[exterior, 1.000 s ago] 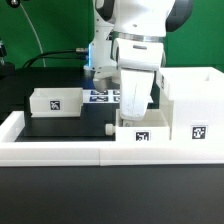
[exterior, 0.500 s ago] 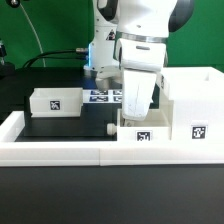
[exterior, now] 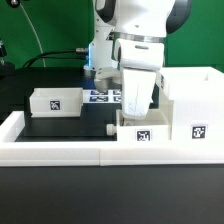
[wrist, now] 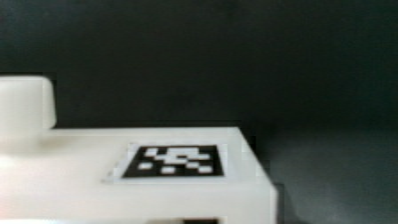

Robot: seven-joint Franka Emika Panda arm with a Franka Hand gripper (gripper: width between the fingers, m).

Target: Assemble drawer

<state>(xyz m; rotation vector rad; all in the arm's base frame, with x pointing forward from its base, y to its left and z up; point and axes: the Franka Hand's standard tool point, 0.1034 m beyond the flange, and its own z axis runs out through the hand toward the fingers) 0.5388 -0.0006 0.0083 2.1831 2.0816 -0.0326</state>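
My gripper [exterior: 134,116] hangs straight down over a small white drawer tray [exterior: 141,136] that stands against the front border wall, beside the large hollow box case [exterior: 193,98] at the exterior view's right. The fingertips reach the tray's top edge, and I cannot tell whether they hold it. The wrist view shows the tray's tagged face [wrist: 178,161] very close, with a white block [wrist: 22,100] beside it and no fingers. A second tray [exterior: 55,101] with a tag sits at the exterior view's left on the black table.
The long low white border wall [exterior: 60,150] runs along the front and up the left side. The marker board [exterior: 101,96] lies flat behind the gripper, between the left tray and the arm. The arm's base stands at the back.
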